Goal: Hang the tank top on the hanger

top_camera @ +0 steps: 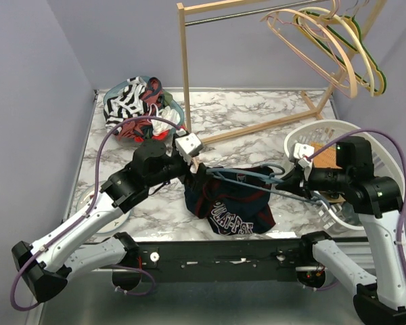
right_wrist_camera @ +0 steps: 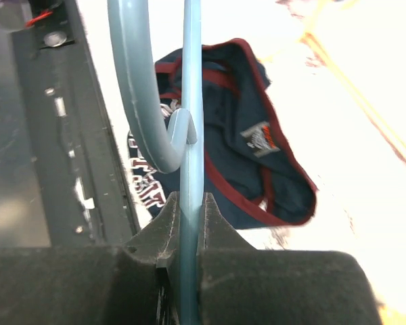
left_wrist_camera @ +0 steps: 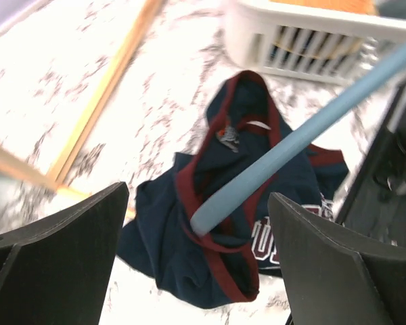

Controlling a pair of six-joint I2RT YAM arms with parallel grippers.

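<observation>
The tank top [top_camera: 233, 206], navy with maroon trim and white lettering, lies crumpled on the marble table near the front edge. The grey-blue hanger [top_camera: 257, 181] stretches across it. My right gripper [top_camera: 300, 183] is shut on the hanger's bar [right_wrist_camera: 191, 169], with the hook [right_wrist_camera: 137, 101] curving just beside it. One hanger arm end [left_wrist_camera: 206, 218] hangs in the air above the tank top [left_wrist_camera: 162, 250]. My left gripper [top_camera: 194, 171] hovers over the tank top's left edge, open and empty [left_wrist_camera: 197, 196]. The tank top also shows in the right wrist view [right_wrist_camera: 240, 169].
A white laundry basket [top_camera: 355, 132] stands behind my right arm. A basket with a striped garment and red clothes [top_camera: 132, 101] sits at the back left. A wooden rack [top_camera: 184, 68] carries beige hangers [top_camera: 328, 44] and a green hanger [top_camera: 371, 68].
</observation>
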